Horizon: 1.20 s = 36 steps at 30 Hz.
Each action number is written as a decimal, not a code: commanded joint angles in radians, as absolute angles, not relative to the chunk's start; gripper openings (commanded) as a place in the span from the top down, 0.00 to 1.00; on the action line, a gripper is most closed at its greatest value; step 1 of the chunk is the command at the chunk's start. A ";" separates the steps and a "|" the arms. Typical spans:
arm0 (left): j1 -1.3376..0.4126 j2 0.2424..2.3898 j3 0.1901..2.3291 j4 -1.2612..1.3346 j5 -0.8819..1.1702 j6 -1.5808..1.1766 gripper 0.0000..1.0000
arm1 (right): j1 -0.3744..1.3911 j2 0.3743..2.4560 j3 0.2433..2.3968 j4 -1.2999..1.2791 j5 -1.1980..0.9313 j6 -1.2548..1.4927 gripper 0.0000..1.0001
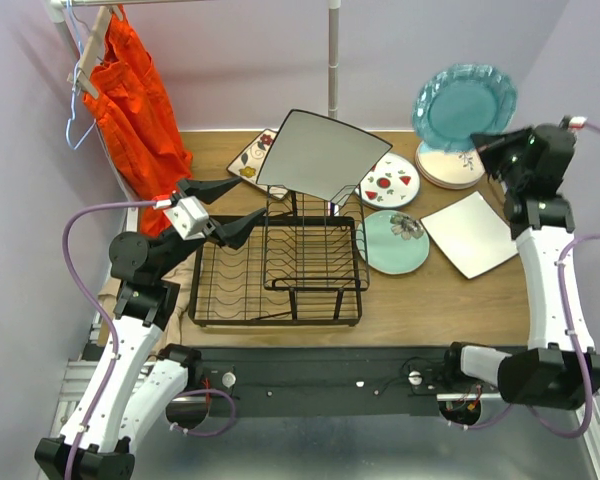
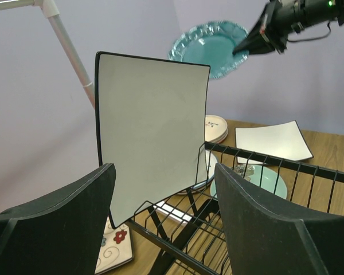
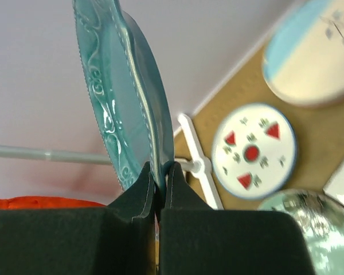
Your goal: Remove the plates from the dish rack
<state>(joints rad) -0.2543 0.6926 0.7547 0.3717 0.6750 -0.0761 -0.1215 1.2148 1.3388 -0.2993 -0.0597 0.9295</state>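
One white square ceramic plate (image 1: pixel 320 155) is standing upright in the black wire dish rack (image 1: pixel 275 322), straight ahead of the gaping left tool (image 1: pixel 253 198). The right tool (image 3: pixel 160 172), farther off, is clamping a dark teal scalloped plate (image 1: pixel 465 100).

Upright plate (image 1: pixel 321 152) at dish rack (image 1: pixel 280 270)'s far edge

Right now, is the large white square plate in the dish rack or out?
In: the large white square plate stands on edge, tilted, its lower edge down between the dish rack wires.
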 commanded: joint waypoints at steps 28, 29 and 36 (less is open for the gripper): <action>-0.271 0.624 0.739 0.410 0.670 -0.100 0.21 | -0.120 0.545 0.771 -0.884 -0.021 1.205 0.99; -0.285 0.617 0.742 0.403 0.664 -0.098 0.21 | -0.120 0.545 0.785 -0.868 -0.038 1.184 0.99; -0.348 0.681 0.906 0.247 0.551 -0.156 0.27 | -0.120 0.624 1.024 -0.756 0.046 0.938 0.99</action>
